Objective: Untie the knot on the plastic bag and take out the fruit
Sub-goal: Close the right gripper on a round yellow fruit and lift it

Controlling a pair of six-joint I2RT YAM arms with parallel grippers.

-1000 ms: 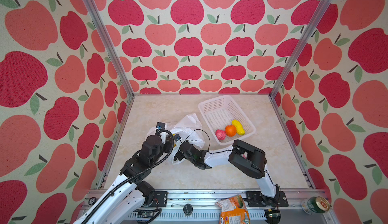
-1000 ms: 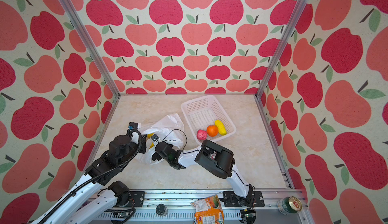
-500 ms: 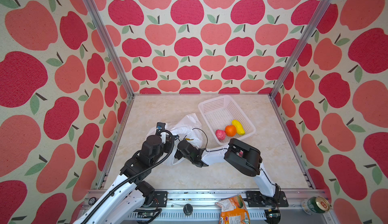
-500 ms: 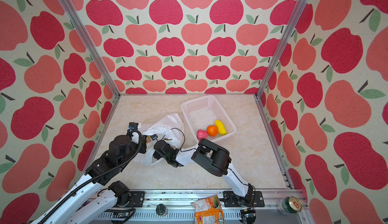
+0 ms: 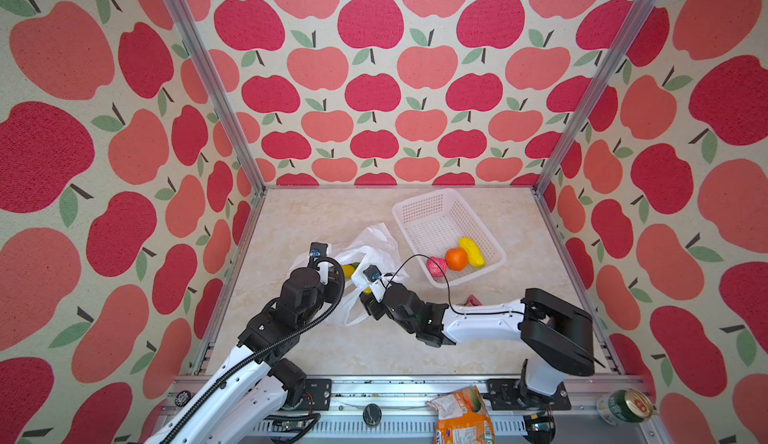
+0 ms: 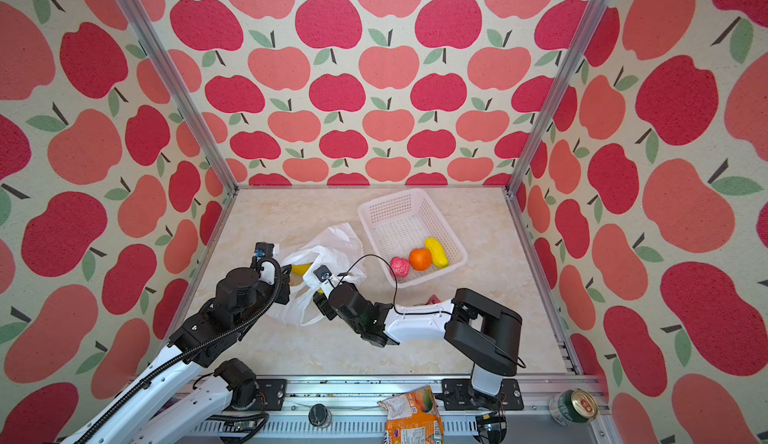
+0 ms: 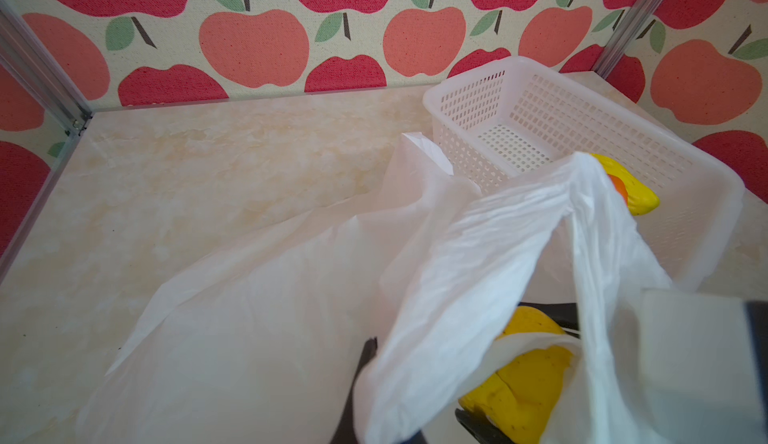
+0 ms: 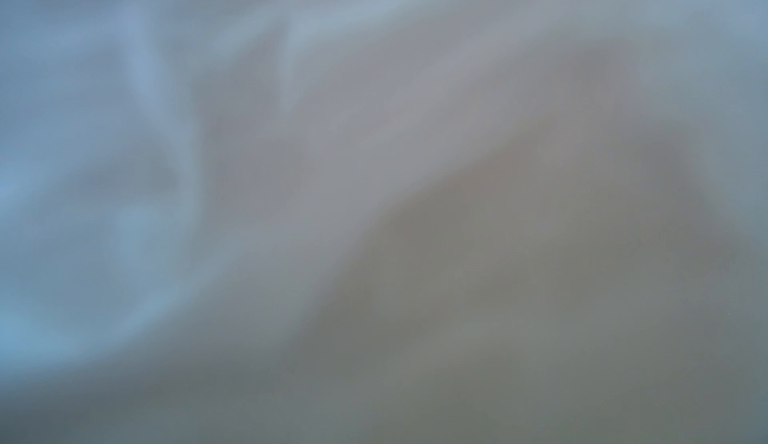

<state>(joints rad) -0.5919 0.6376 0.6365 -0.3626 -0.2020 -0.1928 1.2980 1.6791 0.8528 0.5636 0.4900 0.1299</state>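
The white plastic bag (image 5: 371, 250) lies crumpled left of the basket in both top views, its mouth loose, and the knot is out of view. My left gripper (image 5: 334, 272) is shut on a fold of the bag's rim (image 7: 436, 317). My right gripper (image 5: 365, 293) reaches into the mouth, and its wrist view shows only blurred plastic. In the left wrist view a yellow fruit (image 7: 528, 379) sits inside the bag between the right gripper's dark fingers (image 7: 478, 425). Three fruits lie in the basket: pink (image 5: 436, 266), orange (image 5: 456, 258) and yellow (image 5: 471, 251).
The white perforated basket (image 5: 432, 213) stands at the back right, close to the bag. A small pink thing (image 5: 471, 299) lies on the table behind my right forearm. An orange snack bag (image 5: 461, 417) and a can (image 5: 625, 406) sit on the front rail.
The right gripper's jaws have narrowed inside the bag. Its arm first pushed left, then drew back to the right. The left arm has held still.
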